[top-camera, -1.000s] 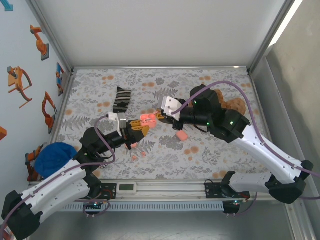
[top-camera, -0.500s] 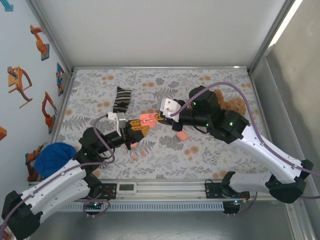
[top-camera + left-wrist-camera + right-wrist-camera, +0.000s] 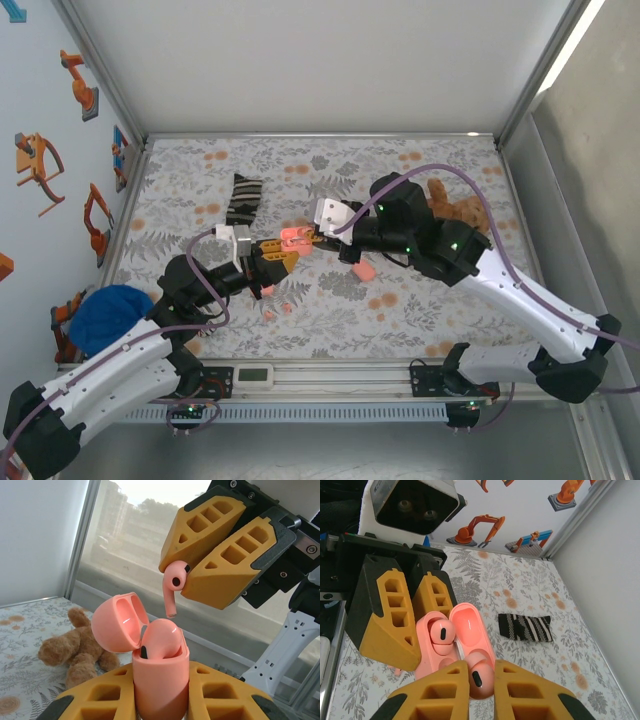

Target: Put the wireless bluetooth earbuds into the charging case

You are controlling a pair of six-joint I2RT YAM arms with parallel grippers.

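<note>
the left hand (image 3: 161, 680) is clamped on the lower body of the charging case (image 3: 160, 702), standing it upright at the bottom centre of the left wrist view so that its wells face up. the lid (image 3: 117, 622) is swung back toward the left of that frame, which leaves the opening clear from above. one seated earbud (image 3: 161, 637) already fills a well; the free well beside it is mostly hidden.

the right hand (image 3: 175, 577) comes in from the upper right, pinched shut on the head of the second earbud (image 3: 168, 600). its stem points straight down and hangs just above the case, not touching it. that pose makes sense, as the stem has to enter first.

in the top view the two hands meet mid-frame, apparently raised off the floral counter (image 3: 420, 180), so each arm can trim the alignment. a spare pink case (image 3: 364, 271) lies on the counter below the right hand, and a teddy bear (image 3: 75, 645) sits behind.
</note>
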